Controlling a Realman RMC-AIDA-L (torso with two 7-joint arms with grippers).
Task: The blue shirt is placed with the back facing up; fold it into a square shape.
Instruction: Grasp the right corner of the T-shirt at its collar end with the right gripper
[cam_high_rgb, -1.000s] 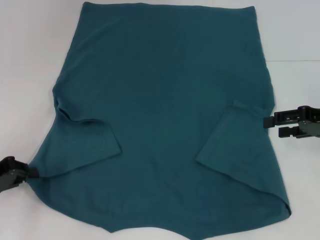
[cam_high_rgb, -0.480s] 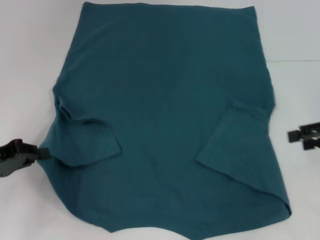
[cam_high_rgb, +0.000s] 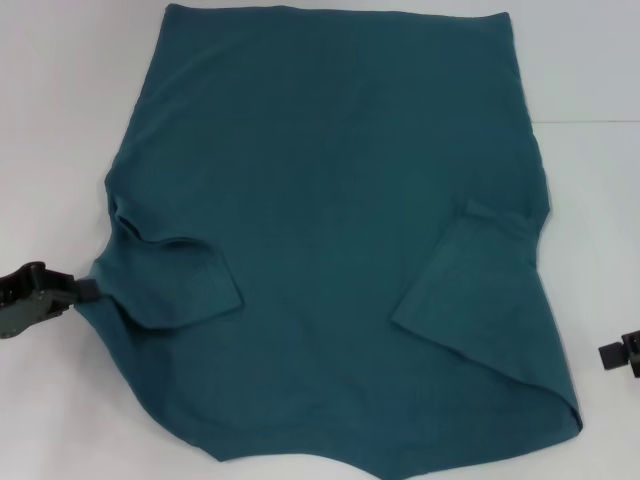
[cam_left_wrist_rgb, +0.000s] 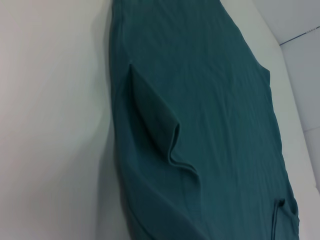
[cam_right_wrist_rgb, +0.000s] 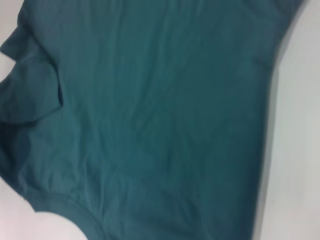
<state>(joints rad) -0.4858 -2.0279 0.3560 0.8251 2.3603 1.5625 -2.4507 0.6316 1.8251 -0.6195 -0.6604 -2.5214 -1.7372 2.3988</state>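
The blue shirt (cam_high_rgb: 330, 240) lies plain side up on the white table (cam_high_rgb: 60, 120), both sleeves folded inward. The left gripper (cam_high_rgb: 88, 290) pinches its left edge. The right gripper (cam_high_rgb: 605, 355) sits apart at the right; it is open.

My workplace looks like a lab or test bench: a plain white table (cam_high_rgb: 60, 120) fills what I see, lit evenly, with a thin seam line (cam_high_rgb: 590, 122) crossing it. Nothing domestic shows that would mark it as a home.
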